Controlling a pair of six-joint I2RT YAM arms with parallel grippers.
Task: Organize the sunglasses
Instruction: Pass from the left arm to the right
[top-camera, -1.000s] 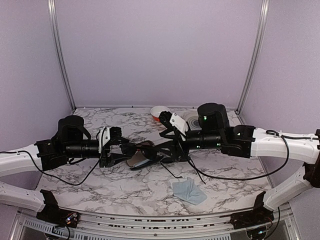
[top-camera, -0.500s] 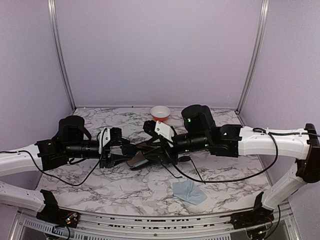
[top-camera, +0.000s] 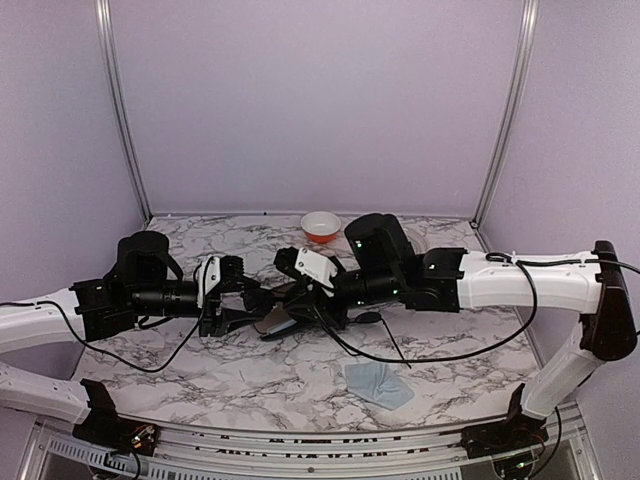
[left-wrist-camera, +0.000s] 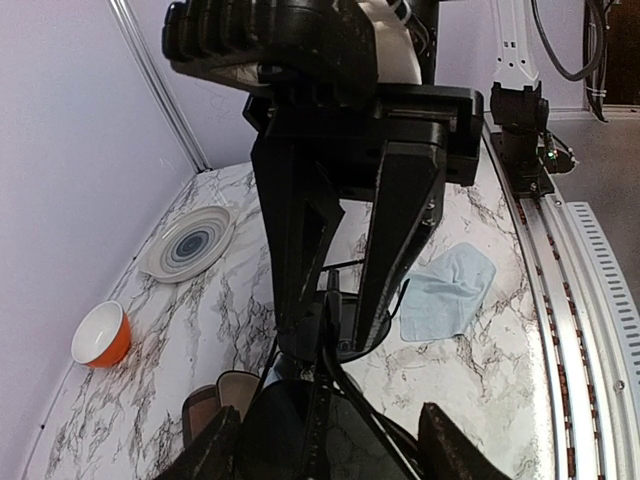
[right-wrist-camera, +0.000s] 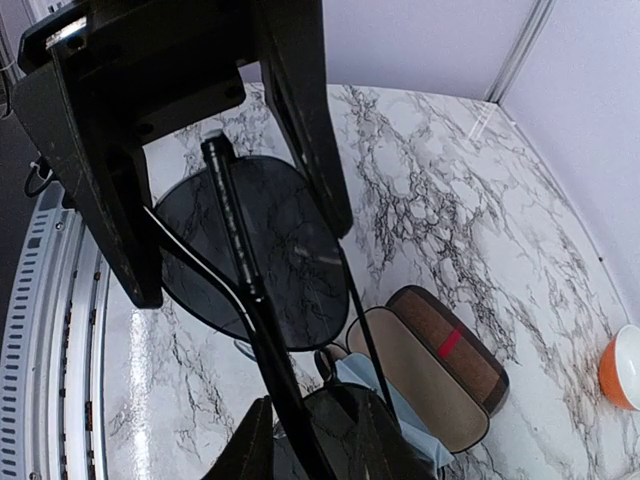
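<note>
Mid-frame over the open plaid case (right-wrist-camera: 430, 380), my left claw (left-wrist-camera: 330, 450) clamped the sunglasses (right-wrist-camera: 290, 290), still uncased; whether my right claw (right-wrist-camera: 312, 440) gripped, I couldn't tell.

black wire sunglasses (right-wrist-camera: 290, 250) held aloft

High rear camera; 2 close wrist cameras share the sunglasses (right-wrist-camera: 270, 260).
</note>
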